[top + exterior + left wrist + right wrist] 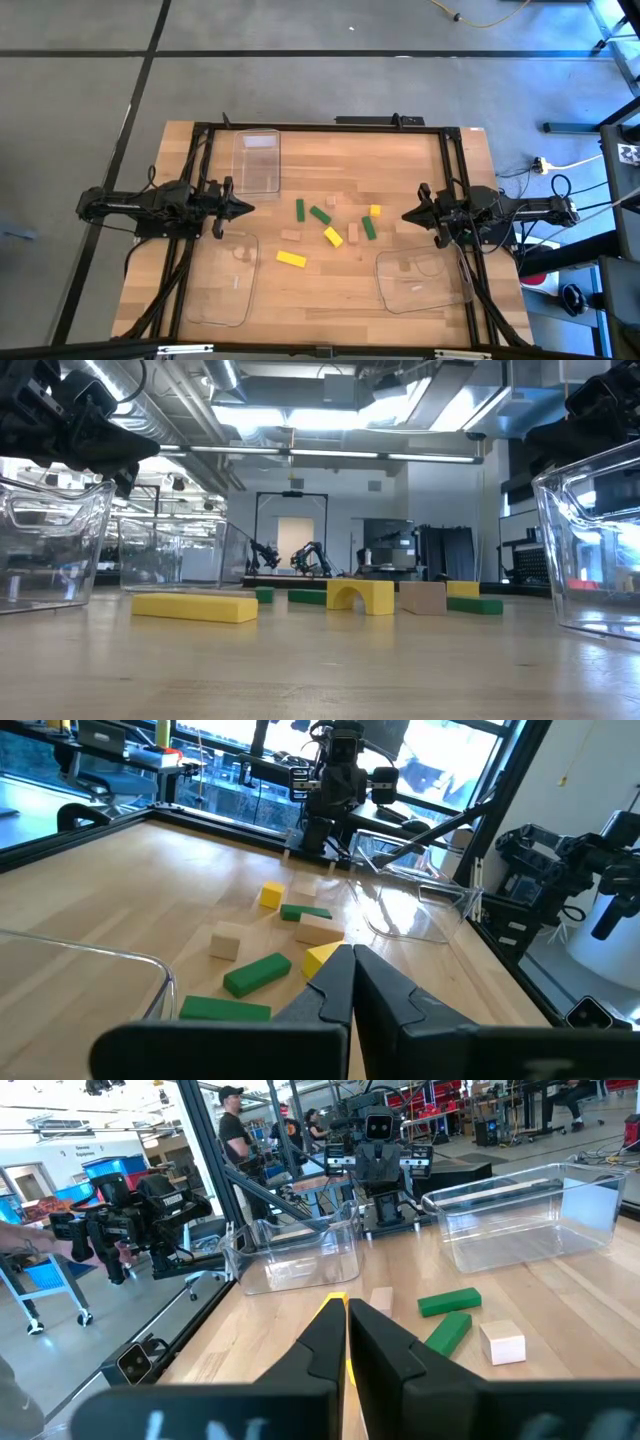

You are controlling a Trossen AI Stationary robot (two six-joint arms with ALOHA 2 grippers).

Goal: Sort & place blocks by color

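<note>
Several blocks lie flat and loose on the wooden table [330,300] at its middle. Among them are green bars [320,214] [369,228], a long yellow bar [291,259], a yellow arch-shaped piece [360,596] and tan pieces [291,235] [225,942]. My left gripper [245,208] hovers shut at the table's left side, pointing level toward the blocks, and holds nothing. My right gripper [405,215] hovers shut at the right side, facing them, also holding nothing. Each wrist view looks past shut fingers [350,975] [345,1320] at the blocks.
Three clear plastic trays stand on the table: one at the far left [257,160], one at the near left [225,280], and one at the near right [425,280], empty. A dark frame [330,127] borders the table.
</note>
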